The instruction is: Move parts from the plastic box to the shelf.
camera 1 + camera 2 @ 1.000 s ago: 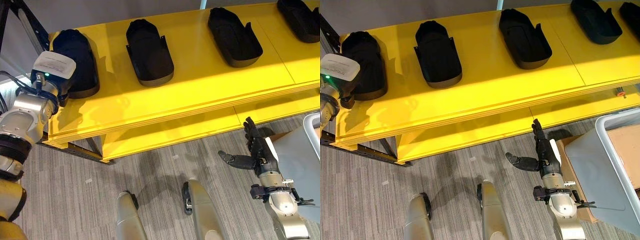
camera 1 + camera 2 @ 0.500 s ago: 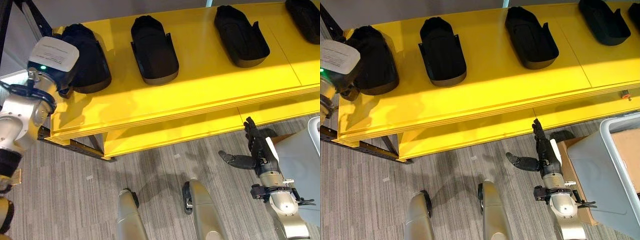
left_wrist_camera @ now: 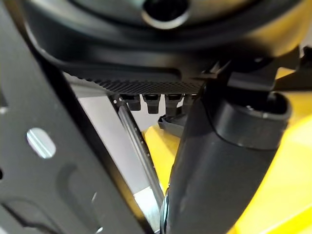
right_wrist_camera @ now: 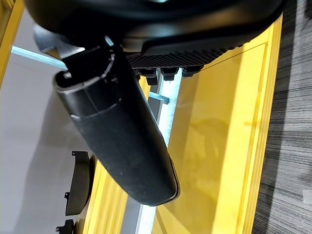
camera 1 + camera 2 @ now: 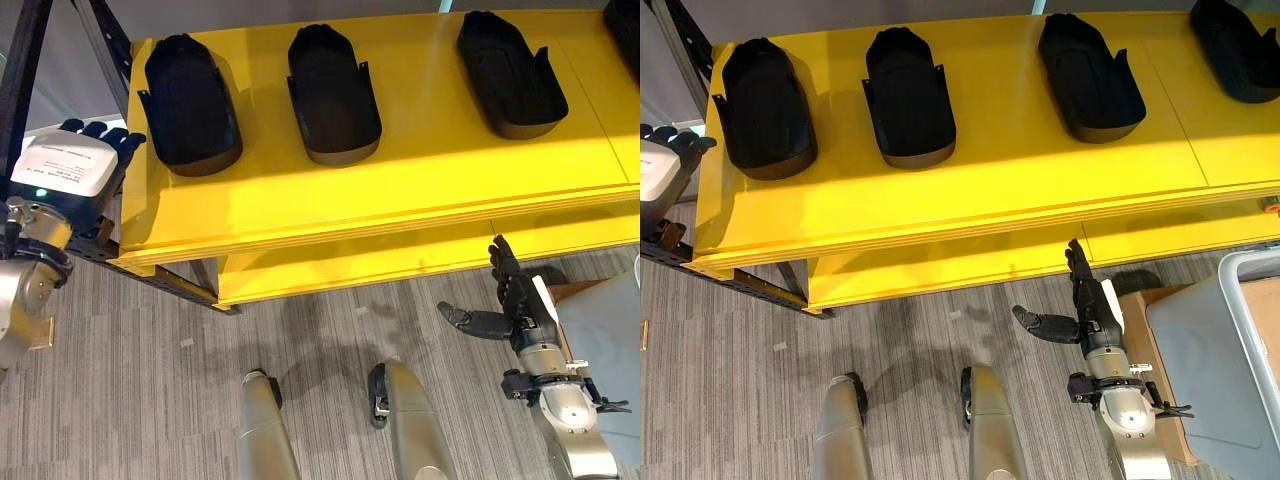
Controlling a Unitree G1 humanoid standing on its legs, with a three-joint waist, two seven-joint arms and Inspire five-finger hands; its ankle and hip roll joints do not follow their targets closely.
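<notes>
Several black moulded parts lie in a row on the yellow shelf (image 5: 420, 160). The leftmost part (image 5: 190, 105) rests free near the shelf's left end, with a second part (image 5: 333, 95) and a third part (image 5: 510, 75) to its right. My left hand (image 5: 70, 165), with a white cover on its back, hovers just off the shelf's left end, open and empty. My right hand (image 5: 1090, 310) hangs low in front of the shelf's lower tier, open and empty, with its thumb (image 4: 117, 131) sticking out.
The grey plastic box (image 5: 1240, 290) stands on the floor at the lower right, beside my right hand, with brown cardboard (image 5: 1268, 320) showing in it. A black metal frame post (image 5: 30, 70) rises by the shelf's left end, close to my left hand.
My left hand has pulled back leftward off the shelf's end. The view has shifted a little. My right hand has stayed still.
</notes>
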